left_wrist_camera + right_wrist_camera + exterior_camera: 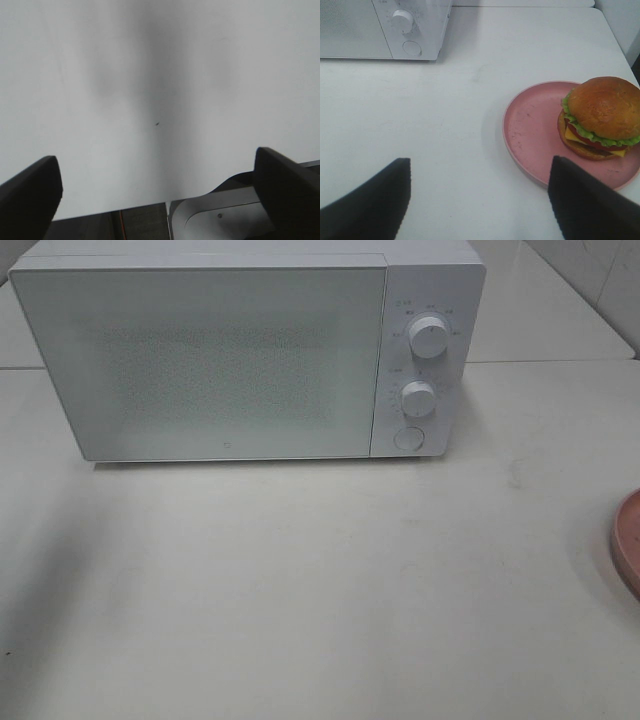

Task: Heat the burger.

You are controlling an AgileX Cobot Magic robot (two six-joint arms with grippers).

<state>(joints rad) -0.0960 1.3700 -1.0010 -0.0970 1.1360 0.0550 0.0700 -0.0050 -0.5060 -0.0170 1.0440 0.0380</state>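
Microwave (245, 355) fills the upper half of the high view, door shut; a sliver of pink plate (630, 540) shows at the right edge — neither arm appears. Through the left wrist view, our left gripper (157, 195) gapes wide over bare table (150, 75). Through the right wrist view, our right gripper (480, 200) stands wide, empty; the burger (601, 117) sits at right on its plate — we judge the door must open first.
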